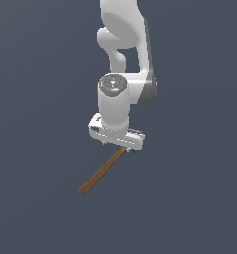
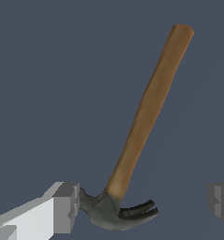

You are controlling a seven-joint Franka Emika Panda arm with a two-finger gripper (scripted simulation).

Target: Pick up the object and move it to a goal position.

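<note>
The object is a small claw hammer (image 2: 141,117) with a long brown wooden handle and a dark grey metal head (image 2: 111,213). My gripper (image 2: 144,206) is open, and the head lies between its two fingers. The flat striking face lines up with one grey finger (image 2: 66,206) in the wrist view. A clear gap separates the claw from the other finger (image 2: 221,201). In the exterior view the white hand covers the head, and only the handle of the hammer (image 1: 101,172) shows, slanting down toward that view's left. The gripper (image 1: 122,148) fingers are mostly hidden under the hand there.
A plain dark blue-grey surface fills both views. The white arm (image 1: 122,49) bends out to the right above the hand, then runs up to the top of the exterior view.
</note>
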